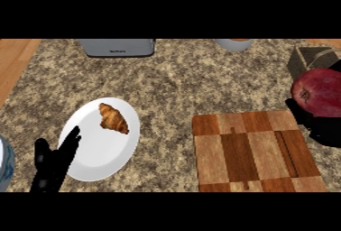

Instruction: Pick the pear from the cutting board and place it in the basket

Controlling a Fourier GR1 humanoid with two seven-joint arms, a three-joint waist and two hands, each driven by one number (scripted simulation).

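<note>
The carry step is in hand: the right hand point(320, 128) at 3 o'clock curls round a dark red pear, lifted off the board point(253, 151). Next it should travel to the basket point(313, 56) at 2 o'clock and let go. The left hand point(53, 164) rests spread at 8 o'clock, over the plate point(100, 149)

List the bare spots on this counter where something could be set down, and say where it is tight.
Free: the cutting board, nothing on it; the counter between the toaster, plate and board. Tight: the right edge, where the right hand holds a dark red fruit by the basket.
</note>
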